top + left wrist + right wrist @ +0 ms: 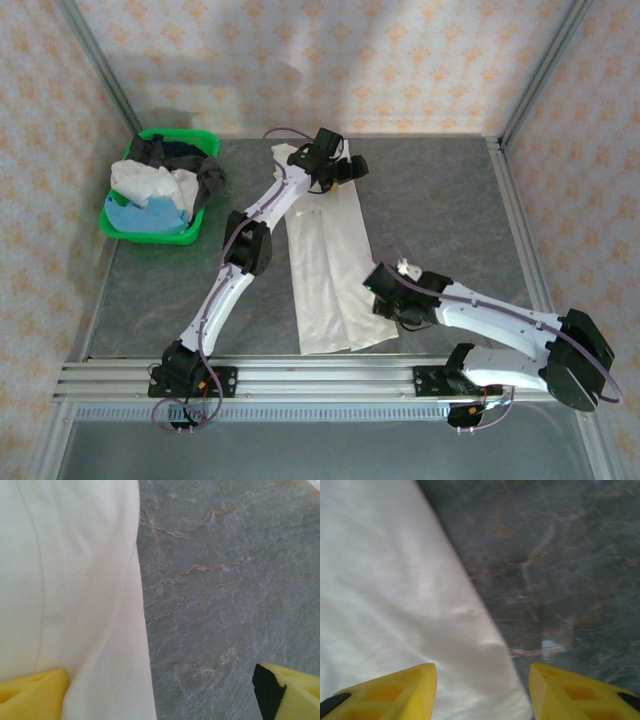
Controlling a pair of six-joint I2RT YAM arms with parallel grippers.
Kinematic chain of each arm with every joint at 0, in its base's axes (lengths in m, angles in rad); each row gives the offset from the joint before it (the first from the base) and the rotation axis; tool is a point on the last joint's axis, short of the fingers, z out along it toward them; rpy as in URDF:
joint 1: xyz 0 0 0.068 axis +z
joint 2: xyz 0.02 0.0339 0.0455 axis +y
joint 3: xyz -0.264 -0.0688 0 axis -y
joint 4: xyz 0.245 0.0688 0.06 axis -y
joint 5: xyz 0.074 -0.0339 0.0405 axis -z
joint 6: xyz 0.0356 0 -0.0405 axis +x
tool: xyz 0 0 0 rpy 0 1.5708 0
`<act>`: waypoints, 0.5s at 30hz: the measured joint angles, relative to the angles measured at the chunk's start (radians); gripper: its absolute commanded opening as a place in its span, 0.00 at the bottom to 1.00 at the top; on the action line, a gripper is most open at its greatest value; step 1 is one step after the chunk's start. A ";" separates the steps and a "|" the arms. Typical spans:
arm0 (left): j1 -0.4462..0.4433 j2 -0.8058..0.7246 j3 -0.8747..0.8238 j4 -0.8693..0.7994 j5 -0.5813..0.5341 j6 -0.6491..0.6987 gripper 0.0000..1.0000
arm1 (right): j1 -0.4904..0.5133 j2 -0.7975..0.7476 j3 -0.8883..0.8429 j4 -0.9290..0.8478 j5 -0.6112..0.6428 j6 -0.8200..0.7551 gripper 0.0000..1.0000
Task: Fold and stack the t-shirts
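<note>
A white t-shirt (325, 270) lies flat on the grey marble table, folded lengthwise into a long narrow strip. My left gripper (343, 170) hovers over the strip's far end. In the left wrist view it (160, 697) stands wide open astride the shirt's (75, 580) right edge, holding nothing. My right gripper (383, 292) is at the strip's right edge, near its front end. In the right wrist view its (482, 695) yellow fingers are apart, one over the cloth (385, 580) and one over bare table. More t-shirts, white (150, 182), light blue (140, 215) and black (180, 152), are heaped at the far left.
The heap sits in a green plastic basket (150, 236) at the table's far left. Bare marble table (440, 210) stretches to the right of the strip. An aluminium rail (300, 378) with both arm bases runs along the near edge. Patterned walls enclose the table.
</note>
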 measured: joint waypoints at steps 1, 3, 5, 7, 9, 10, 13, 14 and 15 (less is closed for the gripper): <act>-0.001 -0.005 -0.002 -0.013 -0.003 0.006 1.00 | 0.000 0.003 -0.026 0.002 -0.004 -0.003 0.51; -0.003 -0.045 -0.034 -0.055 -0.016 0.021 1.00 | 0.000 0.019 -0.065 0.007 -0.019 -0.005 0.48; -0.008 -0.130 -0.111 -0.102 -0.042 0.042 1.00 | 0.000 0.047 -0.088 0.024 -0.041 -0.013 0.42; -0.009 -0.246 -0.212 -0.132 -0.080 0.062 1.00 | 0.002 0.073 -0.095 0.046 -0.059 -0.013 0.39; -0.009 -0.391 -0.341 -0.146 -0.119 0.081 1.00 | 0.011 0.092 -0.096 0.065 -0.071 -0.002 0.37; -0.009 -0.480 -0.420 -0.150 -0.141 0.088 1.00 | 0.023 0.095 -0.096 0.071 -0.076 0.006 0.36; -0.008 -0.746 -0.694 -0.116 -0.194 0.103 1.00 | 0.066 0.098 -0.097 0.084 -0.084 0.047 0.34; -0.008 -0.831 -0.785 -0.112 -0.210 0.104 0.99 | 0.082 0.099 -0.097 0.087 -0.087 0.063 0.33; -0.009 -0.897 -0.859 -0.104 -0.221 0.103 0.99 | 0.097 0.101 -0.097 0.089 -0.091 0.079 0.33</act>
